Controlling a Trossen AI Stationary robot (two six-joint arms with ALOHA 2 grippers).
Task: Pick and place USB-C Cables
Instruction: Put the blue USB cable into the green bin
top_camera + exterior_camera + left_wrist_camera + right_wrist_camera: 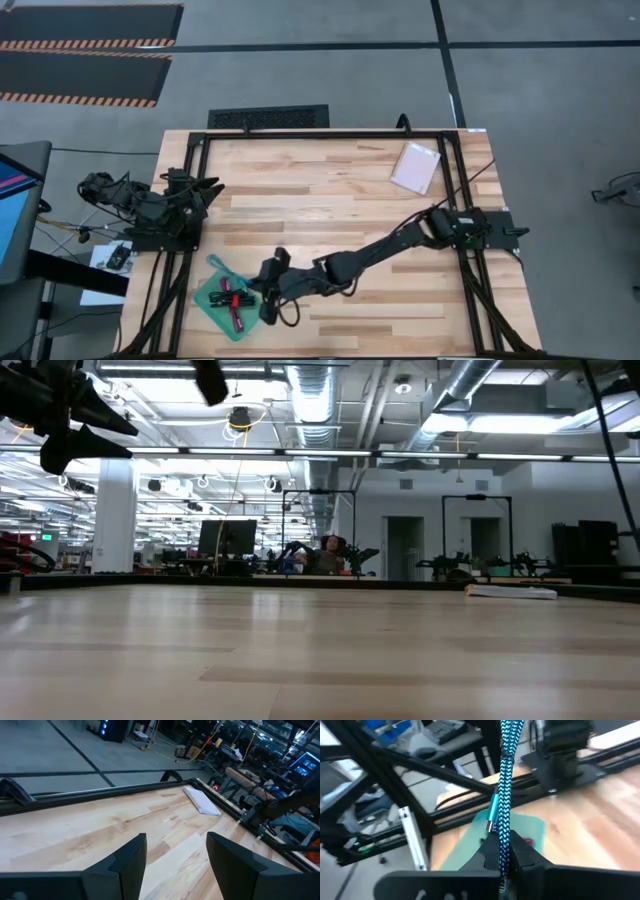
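A grey concrete floor with hazard-striped mats surrounds a pale wooden bench (330, 190) framed by black rails; beyond it, in the low view, an open hall with ceiling ducts and workstations is seen.

At the bench's near-left corner a green tray (214, 302) is set, and in it short bundled USB-C Cables are lying: a magenta cable (237, 299) and a black-and-red cable (237, 320) can be made out, close together.

The right arm is stretched across the bench from its base at the right edge, and the right pincer (266, 292) is held just beside the tray's right edge. Its fingers are closed on a teal cable (504, 795), whose braided length is seen running up from the closed fingertips in the right wrist view, with the tray (532, 827) below and behind it. In the high view a teal strand (220, 266) is seen at the tray's upper corner.

The left arm is folded at its base by the left edge of the bench, and the left pincer (175, 852) is held open, with nothing between its fingers, pointing across the bare boards.

A flat white-pink packet (416, 166) is lying near the far-right corner, well apart from the tray and both pincers.
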